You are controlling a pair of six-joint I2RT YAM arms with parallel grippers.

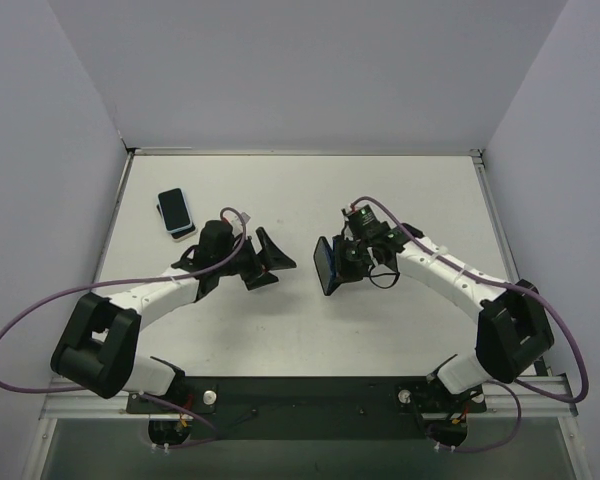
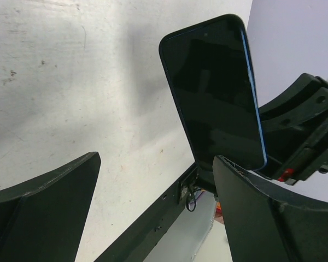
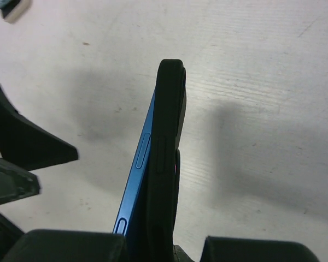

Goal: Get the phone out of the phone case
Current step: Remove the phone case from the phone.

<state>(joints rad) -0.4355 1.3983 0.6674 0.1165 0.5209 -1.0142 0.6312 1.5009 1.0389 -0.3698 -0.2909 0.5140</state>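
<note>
Right gripper (image 1: 352, 258) clamped on the black phone case (image 3: 167, 153), the phone partly out of it, held on edge at frame centre; left gripper (image 1: 278, 268) jaws wide, just left, facing the screen; another phone (image 1: 176, 211) upper left.

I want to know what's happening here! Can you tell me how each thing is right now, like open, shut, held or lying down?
Left gripper: open, holding nothing.
Right gripper: shut on the phone case.
Phone: held up off the table, on edge, screen dark.
Phone case: partly off the phone.
Other phone: lying flat, untouched.
</note>
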